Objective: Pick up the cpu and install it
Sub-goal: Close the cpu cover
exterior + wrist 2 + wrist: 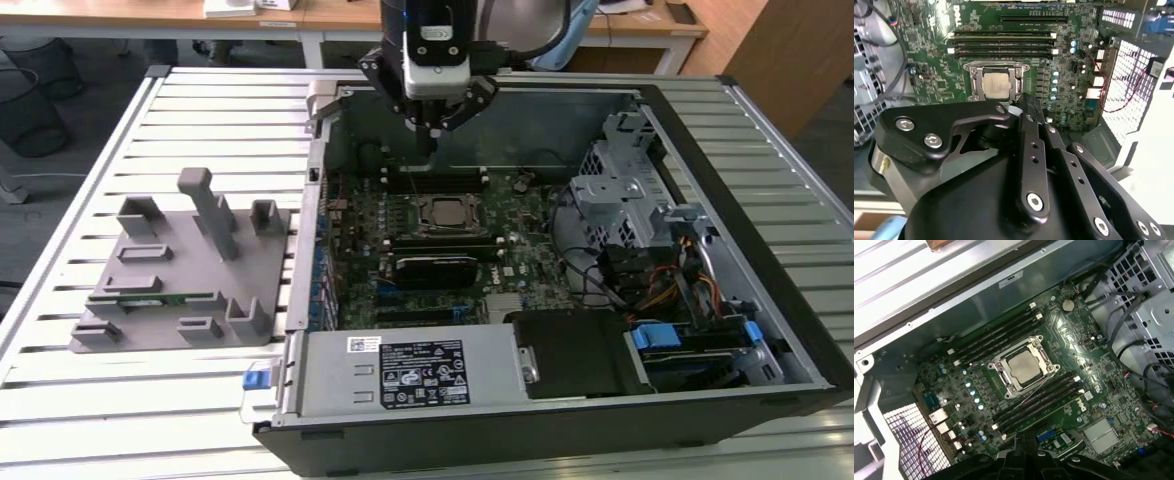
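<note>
The cpu (450, 212) is a small square chip with a pale silvery top, lying flat inside the metal-framed socket in the middle of the green motherboard (521, 230). It also shows in both wrist views (996, 83) (1022, 365). My black gripper (434, 140) hangs above the back part of the open computer case, a little behind the socket and well clear of the chip. Its fingers (1026, 112) are drawn together with nothing between them, and their tips (1024, 440) are dark at the edge of the first wrist view.
The open computer case (307, 200) lies on a slatted metal table (200, 110). A grey holder (187, 270) at the exterior view's left carries a green memory stick (154, 298). The power supply (400, 370) fills the case's front; a drive cage (627, 190) and cables stand at the right.
</note>
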